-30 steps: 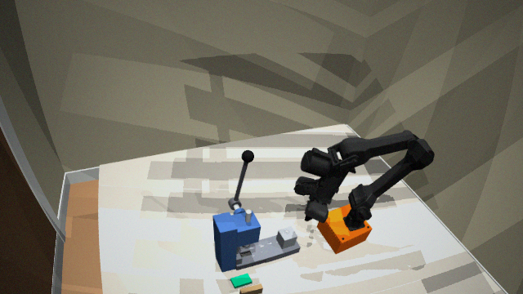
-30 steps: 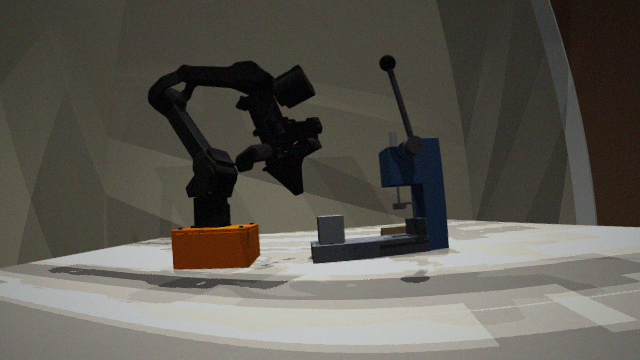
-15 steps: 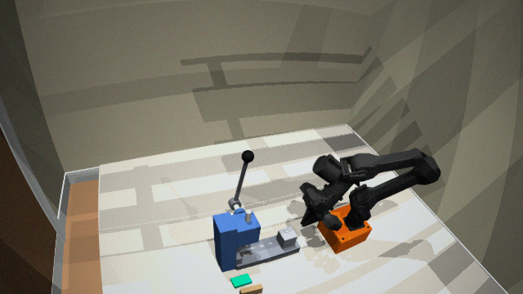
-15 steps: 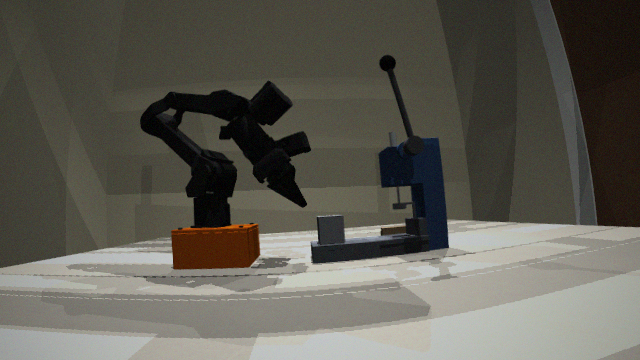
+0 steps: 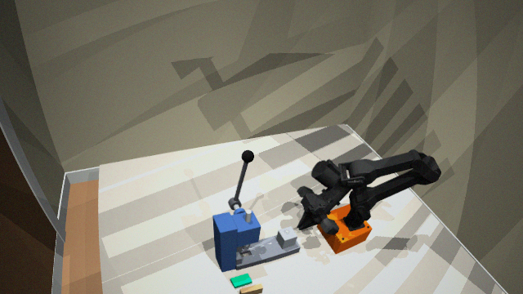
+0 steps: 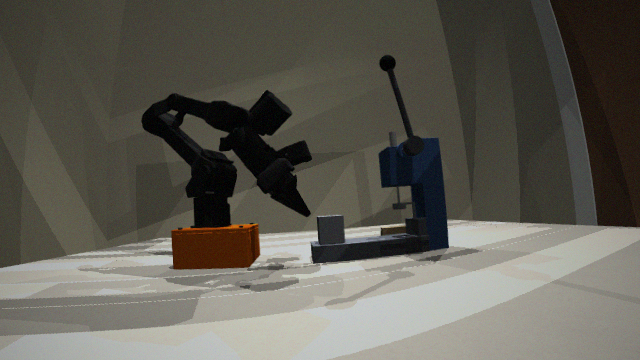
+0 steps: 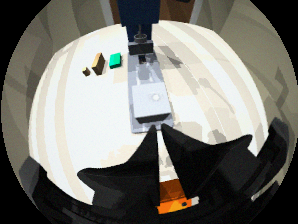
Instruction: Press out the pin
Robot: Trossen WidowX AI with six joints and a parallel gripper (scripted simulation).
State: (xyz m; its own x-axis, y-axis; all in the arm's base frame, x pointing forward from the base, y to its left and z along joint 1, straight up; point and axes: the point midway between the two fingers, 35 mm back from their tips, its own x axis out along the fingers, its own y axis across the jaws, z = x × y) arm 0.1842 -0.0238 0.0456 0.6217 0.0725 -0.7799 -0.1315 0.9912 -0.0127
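The block (image 5: 287, 238) (image 6: 331, 229) (image 7: 151, 102) is seated upright on the near end of the press bed (image 5: 270, 255) (image 6: 370, 247) (image 7: 167, 121), well short of the punch (image 6: 398, 198) (image 7: 140, 38); nothing is pinched by the gripper (image 5: 300, 228) (image 6: 308, 215) (image 7: 158, 126), its tips pressed nearly together just behind it. If the block is nudged off-centre, it could be skewed or tipped over the bed's edge, and the pin missed; its pin spot is faced upward, and no long axis can be made out on so cube-like a body.
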